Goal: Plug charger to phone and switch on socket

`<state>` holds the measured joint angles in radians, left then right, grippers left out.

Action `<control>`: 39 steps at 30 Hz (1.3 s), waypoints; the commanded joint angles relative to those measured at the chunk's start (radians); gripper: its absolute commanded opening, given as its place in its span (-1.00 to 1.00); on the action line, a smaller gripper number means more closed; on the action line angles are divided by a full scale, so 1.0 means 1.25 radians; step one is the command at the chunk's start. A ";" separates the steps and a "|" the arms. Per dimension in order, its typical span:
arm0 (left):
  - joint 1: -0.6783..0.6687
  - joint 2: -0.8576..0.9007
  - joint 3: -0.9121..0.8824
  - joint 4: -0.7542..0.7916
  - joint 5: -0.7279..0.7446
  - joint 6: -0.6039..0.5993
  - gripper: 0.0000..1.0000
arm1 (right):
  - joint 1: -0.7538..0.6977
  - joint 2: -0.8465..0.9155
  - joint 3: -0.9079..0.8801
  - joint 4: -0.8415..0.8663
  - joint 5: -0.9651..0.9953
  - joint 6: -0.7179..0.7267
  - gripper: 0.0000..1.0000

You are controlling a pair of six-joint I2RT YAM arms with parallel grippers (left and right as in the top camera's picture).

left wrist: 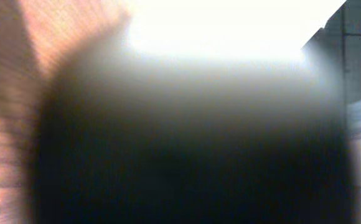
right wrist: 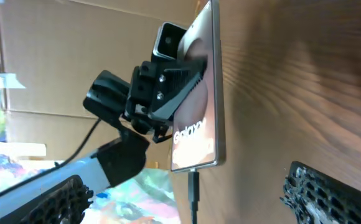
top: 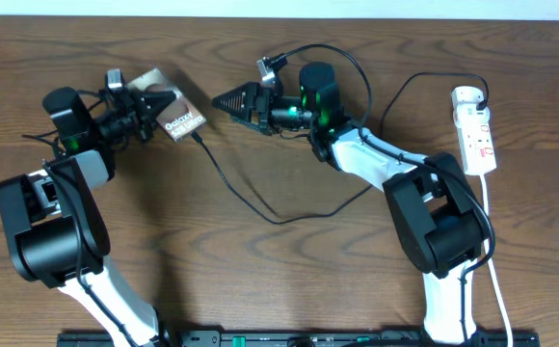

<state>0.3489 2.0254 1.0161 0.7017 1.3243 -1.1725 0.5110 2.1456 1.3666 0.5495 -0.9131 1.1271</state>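
Note:
The bronze-brown phone (top: 175, 117) with white lettering is held up above the upper left of the table. My left gripper (top: 147, 108) is shut on its far end. In the right wrist view the phone (right wrist: 200, 134) is held on edge with the left gripper's (right wrist: 168, 93) jaws clamped on it. The charger's black plug tip (top: 197, 138) sits in the phone's port, also shown in the right wrist view (right wrist: 194, 186). Its cable (top: 279, 221) loops across the table to the white adapter (top: 467, 96) on the socket (top: 478, 137). My right gripper (top: 229, 99) is open and empty, just right of the phone. The left wrist view is a dark blur.
The socket's thicker white cord (top: 492, 253) runs down the right side toward the front edge. The charger cable passes under the right arm. In the right wrist view cardboard and coloured clutter (right wrist: 56, 74) lie beyond the table.

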 commanded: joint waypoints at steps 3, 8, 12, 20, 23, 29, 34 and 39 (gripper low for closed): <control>0.001 -0.010 0.007 -0.200 -0.032 0.248 -0.86 | -0.034 0.001 0.010 -0.051 -0.033 -0.094 0.98; 0.001 -0.010 0.007 -0.469 -0.138 0.438 -0.85 | -0.059 0.001 0.010 -0.059 -0.059 -0.108 0.99; -0.002 -0.010 0.007 -0.630 -0.225 0.552 -0.86 | -0.073 0.001 0.010 -0.060 -0.076 -0.115 0.99; -0.006 -0.010 0.007 -0.723 -0.280 0.623 -0.87 | -0.074 0.001 0.010 -0.057 -0.102 -0.130 0.99; -0.006 -0.010 0.007 -0.728 -0.280 0.623 -0.74 | -0.074 0.001 0.010 -0.057 -0.110 -0.131 0.99; -0.006 -0.010 0.007 -0.738 -0.280 0.623 -0.49 | -0.074 0.001 0.010 -0.057 -0.116 -0.131 0.99; -0.006 -0.010 0.007 -0.759 -0.280 0.623 -0.04 | -0.074 0.001 0.010 -0.057 -0.124 -0.131 0.99; -0.006 -0.011 0.007 -0.821 -0.335 0.623 0.13 | -0.074 0.001 0.010 -0.057 -0.131 -0.131 0.99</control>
<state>0.3431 2.0037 1.0332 -0.2726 1.0435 -0.3958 0.4210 2.1456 1.3670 0.4755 -1.0557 0.9829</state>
